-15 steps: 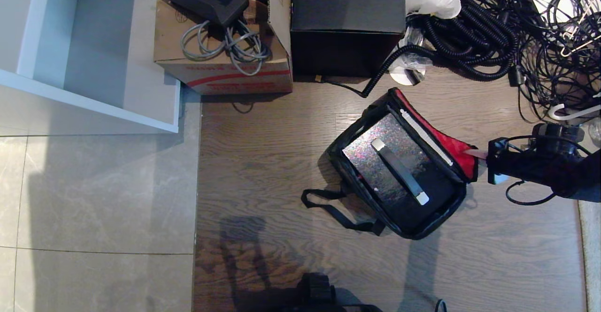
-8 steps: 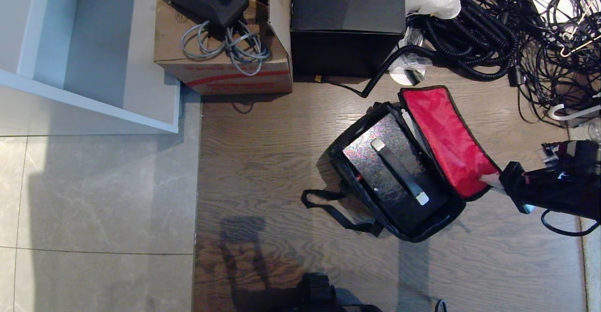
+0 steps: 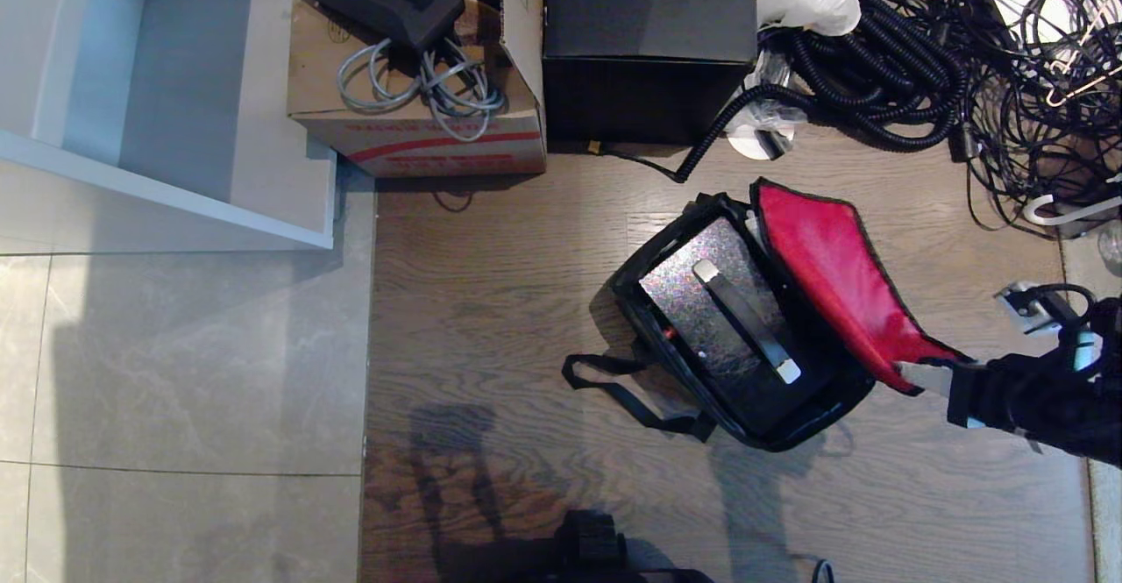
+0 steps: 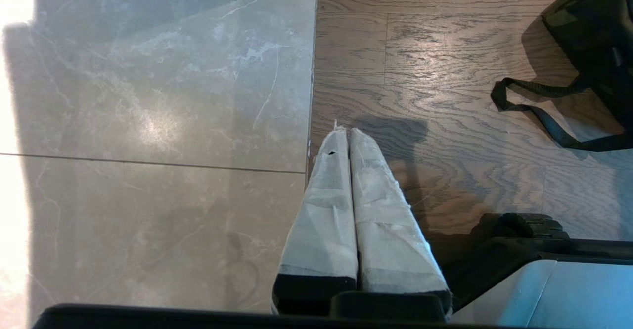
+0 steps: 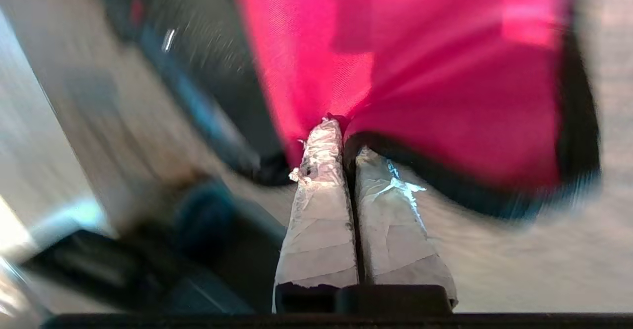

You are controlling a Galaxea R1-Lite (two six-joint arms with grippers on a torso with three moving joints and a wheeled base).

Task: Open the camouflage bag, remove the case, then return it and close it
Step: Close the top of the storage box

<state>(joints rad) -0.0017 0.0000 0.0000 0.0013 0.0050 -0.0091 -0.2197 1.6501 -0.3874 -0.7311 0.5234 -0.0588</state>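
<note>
The camouflage bag (image 3: pixel 793 430) stands open on the wood floor right of centre. Inside it lies the case (image 3: pixel 701 298), black and speckled, with a black handle (image 3: pixel 745 320) on silver ends. The bag's red-lined lid (image 3: pixel 833 280) is swung out to the right. My right gripper (image 3: pixel 916 374) is shut on the lid's near corner; in the right wrist view the gripper (image 5: pixel 341 141) pinches the black-trimmed edge of the red lid (image 5: pixel 445 71). My left gripper (image 4: pixel 346 133) hangs shut and empty over the floor, left of the bag (image 4: pixel 593 32) and its strap (image 4: pixel 544 121).
A brown cardboard box (image 3: pixel 412 92) with a charger and cables and a black cube box (image 3: pixel 649 39) stand behind the bag. Coiled black cables (image 3: pixel 920 66) fill the back right. A white shelf unit (image 3: pixel 175 92) is at the back left, over grey tiles (image 3: pixel 175 390).
My right gripper has pulled the lid's corner out to the right and toward me, and the red lining has gone from a narrow strip along the bag's right side to a wider sheet. The case has not moved.
</note>
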